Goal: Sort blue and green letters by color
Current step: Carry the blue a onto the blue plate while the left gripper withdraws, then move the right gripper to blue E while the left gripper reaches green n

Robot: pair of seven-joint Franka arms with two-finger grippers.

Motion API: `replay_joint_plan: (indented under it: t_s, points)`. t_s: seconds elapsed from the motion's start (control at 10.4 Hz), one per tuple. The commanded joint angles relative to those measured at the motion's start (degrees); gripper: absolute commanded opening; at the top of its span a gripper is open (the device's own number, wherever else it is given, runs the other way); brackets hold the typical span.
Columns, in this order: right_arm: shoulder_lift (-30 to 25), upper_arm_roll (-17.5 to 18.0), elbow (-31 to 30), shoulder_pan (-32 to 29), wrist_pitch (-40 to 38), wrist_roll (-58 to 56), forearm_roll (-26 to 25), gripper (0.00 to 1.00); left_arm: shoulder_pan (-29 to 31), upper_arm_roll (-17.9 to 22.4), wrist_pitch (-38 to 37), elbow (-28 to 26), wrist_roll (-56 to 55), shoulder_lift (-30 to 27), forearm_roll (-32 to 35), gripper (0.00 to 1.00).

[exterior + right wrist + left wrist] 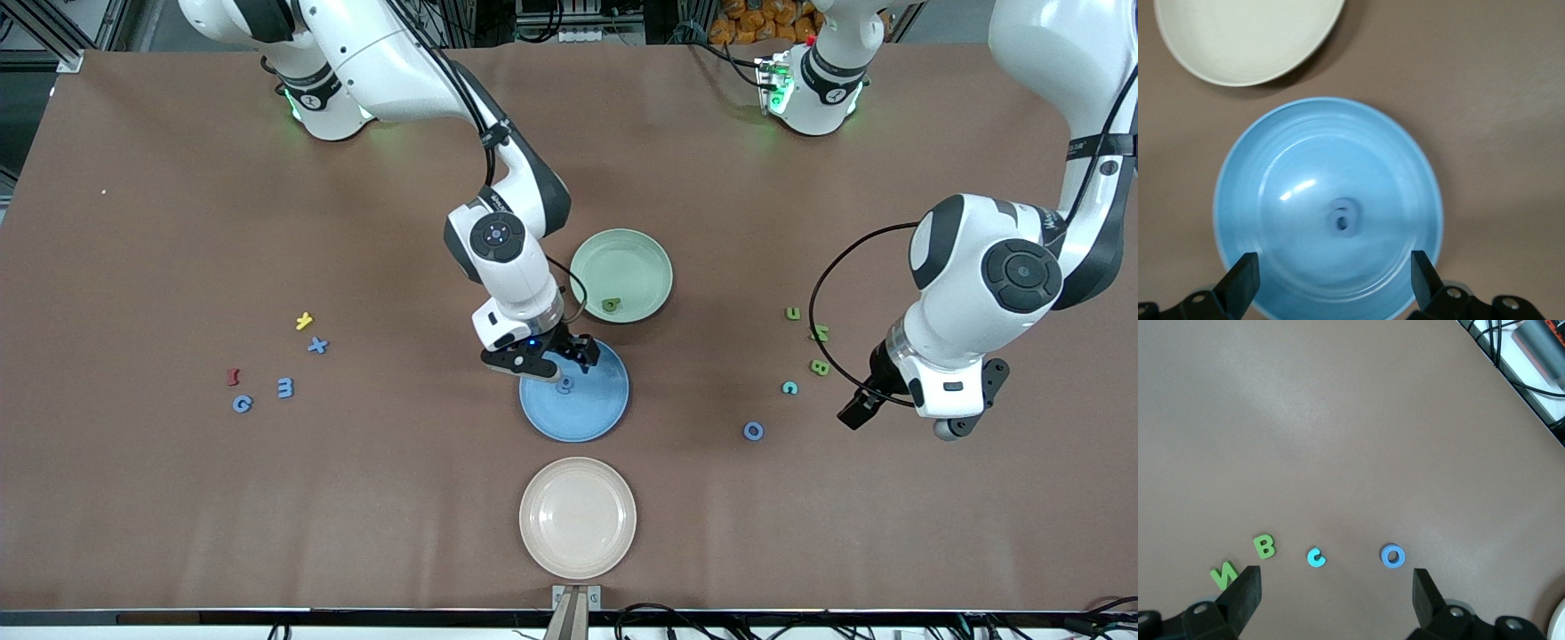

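Observation:
My right gripper [569, 356] [1335, 270] hangs open over the blue plate [587, 418] [1271, 167], where a small blue letter [564, 384] [1343, 219] lies free between the fingers. One green letter [612, 306] rests in the green plate [621, 258]. Blue letters X [317, 346], E [284, 388] and G [242, 404] lie toward the right arm's end. Toward the left arm's end lie green letters [792, 313], N [820, 333] [1224, 574], B [819, 366] [1264, 546], and a blue O [753, 431] [1393, 555]. My left gripper [942, 418] [1336, 587] waits open above the table beside them.
A cream plate [578, 517] sits nearest the front camera, in line with the other two plates. A yellow letter [304, 321] and a red letter [233, 377] lie among the blue ones. A cyan c [789, 388] [1316, 557] lies between B and O.

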Motion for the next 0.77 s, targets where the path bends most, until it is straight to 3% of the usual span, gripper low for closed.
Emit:
replay_joint_plan:
  t_s: [0.0,0.29,0.67]
  points:
    - [-0.3,0.1,1.6,-4.1,-8.6,-10.6,-2.4,1.0,-0.3,-0.1,-3.9,2.6,-0.2,0.0,1.5,1.0]
    - [-1.0,-0.3,1.8,-10.0,-16.1,-24.5,-2.5,1.0,0.3,0.4,-6.1,1.7,3.7,-1.9,1.3,1.0]
    - [-4.8,-2.8,1.7,-17.5,-24.4,-39.9,-2.4,1.0,-3.8,7.1,-9.2,-2.2,15.3,-7.1,-3.4,1.0]
